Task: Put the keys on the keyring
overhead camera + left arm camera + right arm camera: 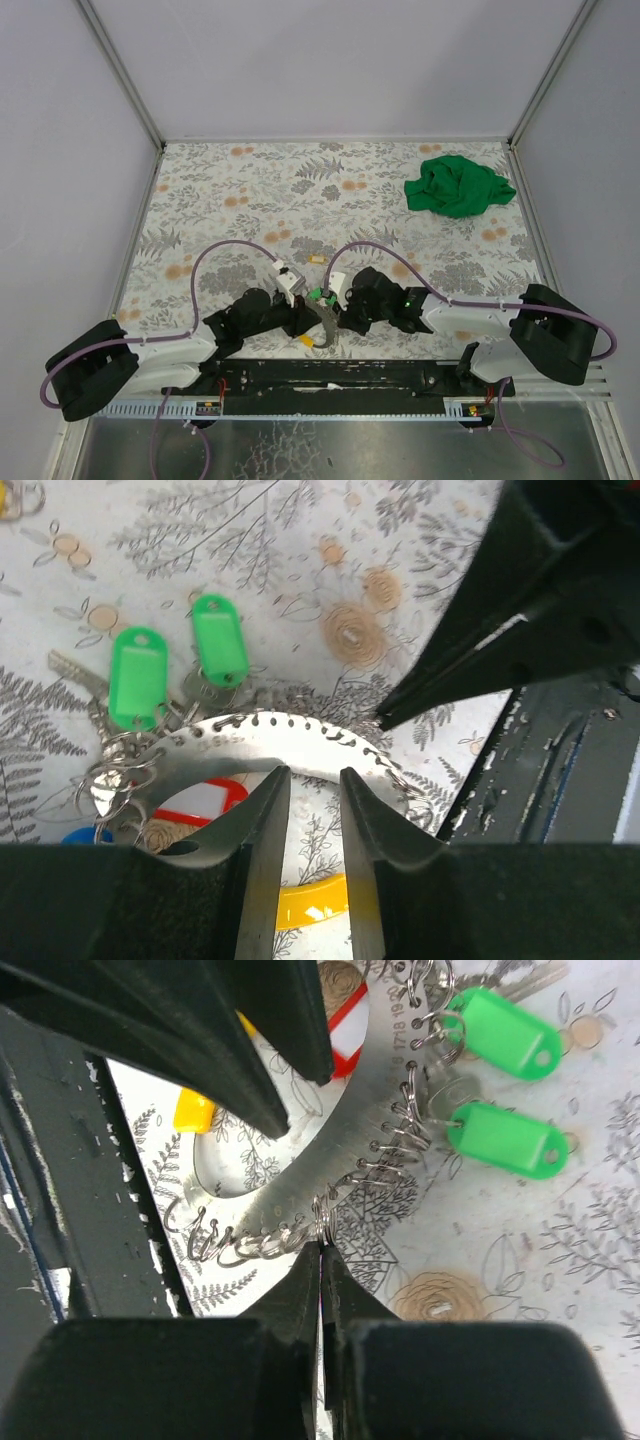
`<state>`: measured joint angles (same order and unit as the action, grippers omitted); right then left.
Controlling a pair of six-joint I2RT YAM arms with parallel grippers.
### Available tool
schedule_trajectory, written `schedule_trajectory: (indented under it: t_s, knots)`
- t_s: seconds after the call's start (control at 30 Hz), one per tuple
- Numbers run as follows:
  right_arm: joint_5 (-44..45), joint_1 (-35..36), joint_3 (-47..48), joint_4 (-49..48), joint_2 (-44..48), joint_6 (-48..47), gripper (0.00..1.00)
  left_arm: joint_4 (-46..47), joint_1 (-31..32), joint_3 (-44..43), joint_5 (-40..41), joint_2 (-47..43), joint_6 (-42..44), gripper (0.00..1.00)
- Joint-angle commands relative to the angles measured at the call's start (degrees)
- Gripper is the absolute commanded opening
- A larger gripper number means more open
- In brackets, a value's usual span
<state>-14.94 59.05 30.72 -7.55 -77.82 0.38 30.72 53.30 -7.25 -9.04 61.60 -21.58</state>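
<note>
Where the floral table (250, 190) nears its front edge, the keyring (300, 742) lies with green-tagged keys (140, 675) clipped to it. At its inner rim the left gripper (313, 780) holds its jaws slightly apart. The right gripper (321, 1250) is pinched together against an outer wire loop.

**Right wrist view.** We read a short row of small dark numerals on the keyring (345, 1145), a flat silvery crescent. They run just inside the line of punched holes along its outer edge. The row lies at about 1 o'clock in the frame, and the figures stand sideways to the camera. We make out 17, 18 and 19, though only faintly. Following the curve down toward 7 o'clock, the marks blur and we cannot read them.

**Left wrist view.** The same crescent carries small dark marks beside its holes, close to the frame's centre. They are too soft for us to read.

**Top external view.** We find no lettering large enough to read.
</note>
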Motion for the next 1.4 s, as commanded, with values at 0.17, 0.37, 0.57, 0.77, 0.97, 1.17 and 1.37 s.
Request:
schedule_trajectory:
  t_s: [0.17, 0.37, 0.57, 0.77, 0.97, 1.17, 1.37]
  knots:
    - [4.04, 0.31, 3.72, -0.40, 3.52, -12.94, 0.00, 16.99, -2.78, 3.80, -6.81, -1.65, 8.06, 0.26]
    - [3.35, -0.29, 1.60, -2.24, 5.39, -17.21, 0.00, 20.05, -3.38, 2.09, -10.03, 3.16, 9.81, 0.23]
    - [3.56, -0.87, -0.99, -5.19, 3.82, -14.30, 0.03, 17.67, -3.78, -1.59, -6.65, 8.43, 7.94, 0.22]
    - [3.31, -0.86, -0.91, -2.36, 0.68, -7.50, 0.13, 13.62, -3.79, -3.74, -5.65, 10.95, 6.46, 0.22]
    - [3.08, -0.84, 2.85, 4.05, 1.59, -3.70, 0.29, 9.36, -3.94, -3.24, -1.43, 7.81, 4.35, 0.22]
    - [3.33, -0.88, 9.93, 12.89, 0.04, -2.99, 0.31, 3.67, -4.68, -3.16, -0.01, 4.24, 1.75, 0.22]
    - [1.40, -0.86, 15.93, 20.91, -3.83, -0.49, 0.30, 2.79, -4.78, -2.08, -0.52, 2.95, -0.23, 0.22]
